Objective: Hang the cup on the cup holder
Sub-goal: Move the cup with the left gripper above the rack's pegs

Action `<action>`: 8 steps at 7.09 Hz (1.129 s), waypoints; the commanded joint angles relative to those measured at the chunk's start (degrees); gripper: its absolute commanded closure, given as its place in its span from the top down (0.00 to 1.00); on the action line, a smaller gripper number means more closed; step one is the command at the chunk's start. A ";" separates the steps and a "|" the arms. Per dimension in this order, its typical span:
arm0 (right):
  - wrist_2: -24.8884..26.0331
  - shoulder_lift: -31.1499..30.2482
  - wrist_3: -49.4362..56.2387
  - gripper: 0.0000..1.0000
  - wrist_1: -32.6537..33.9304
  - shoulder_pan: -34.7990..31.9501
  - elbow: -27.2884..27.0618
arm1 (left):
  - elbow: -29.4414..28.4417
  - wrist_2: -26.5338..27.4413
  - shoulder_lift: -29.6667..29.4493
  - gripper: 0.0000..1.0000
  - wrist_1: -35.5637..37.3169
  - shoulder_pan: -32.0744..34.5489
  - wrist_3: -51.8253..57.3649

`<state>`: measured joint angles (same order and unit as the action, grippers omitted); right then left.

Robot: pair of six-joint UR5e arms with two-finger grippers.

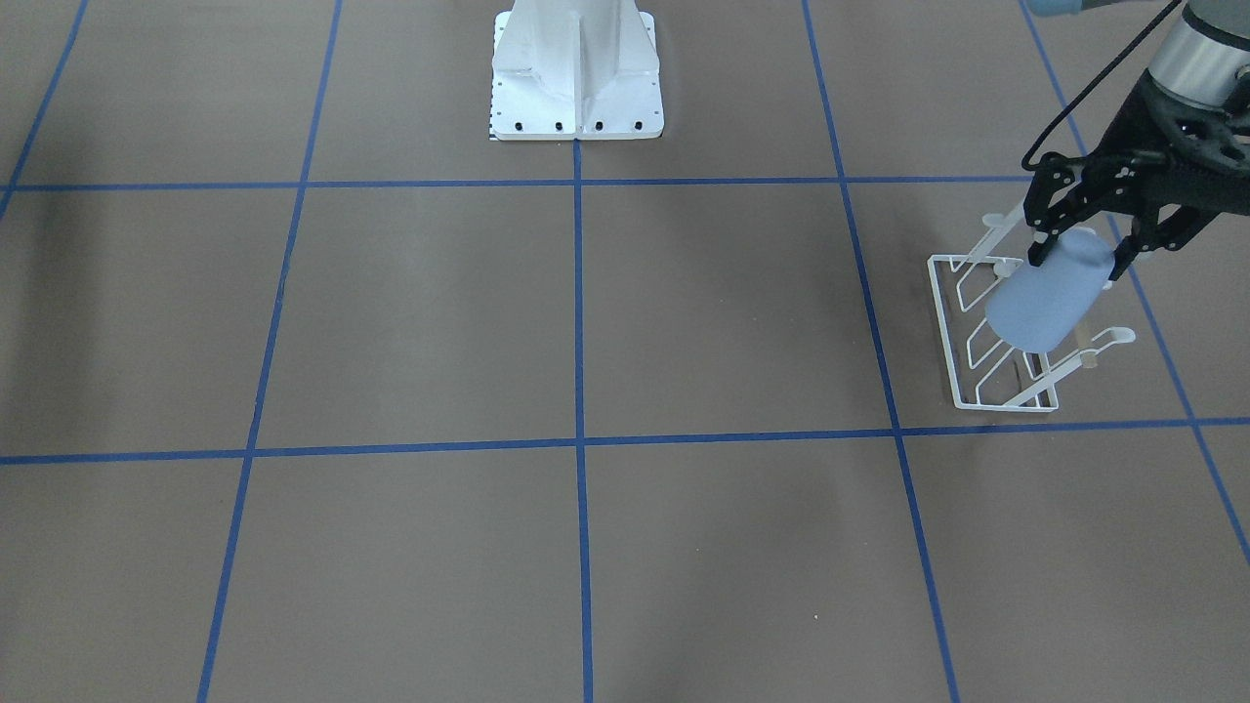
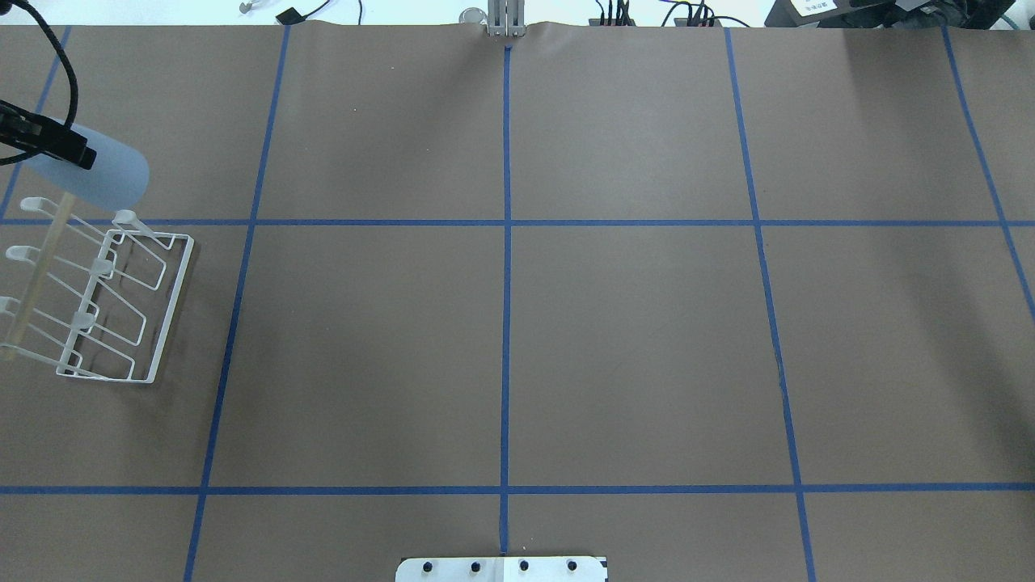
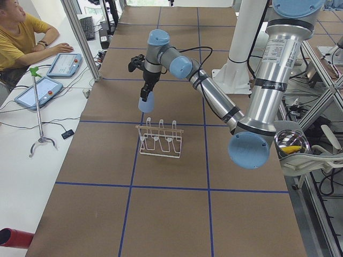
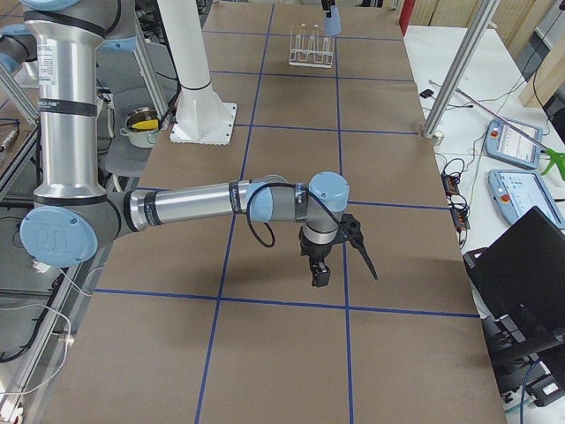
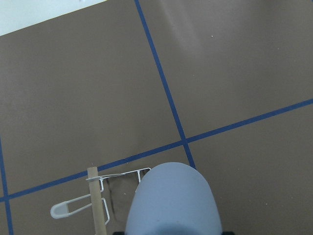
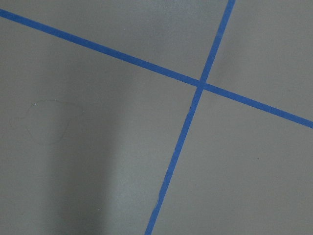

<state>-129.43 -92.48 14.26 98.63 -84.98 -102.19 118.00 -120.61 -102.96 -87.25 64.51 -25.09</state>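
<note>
Left fingers [image 1: 1041, 239] were clamped on the narrow closed end of the light blue cup [image 1: 1050, 298], one on each side. The cup was held up in the air and tilted, its wide rim pointing down and out toward the middle of the bench [image 1: 586, 322]. It hung just above the white wire cup holder [image 1: 945, 332], over the end farthest from the robot. The left side view showed a small gap between the rim and the prong tips, so no contact. The holder itself sat flat on the brown paper near a blue tape line, with its wooden rod [image 2: 39, 271] running along the top. Right fingers [image 4: 316, 269] hovered low over the bench well away from all that. Honestly couldn't tell if they were apart or together.
</note>
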 commanded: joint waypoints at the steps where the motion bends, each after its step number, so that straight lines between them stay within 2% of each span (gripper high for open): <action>1: -0.03 0.10 -0.02 1.00 -0.02 0.08 0.14 | -2.07 0.11 -0.05 0.00 -1.52 -1.75 -0.22; 4: -0.03 0.28 -0.20 1.00 -0.02 0.08 0.32 | -2.07 2.21 0.74 0.00 -1.17 -2.11 0.04; 8: -0.03 0.11 -0.20 1.00 0.07 0.08 0.32 | -3.56 2.22 0.75 0.00 -0.99 -3.24 0.13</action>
<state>-129.46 -92.30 14.07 98.69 -84.90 -101.90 115.16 -118.39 -102.22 -88.27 62.04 -24.97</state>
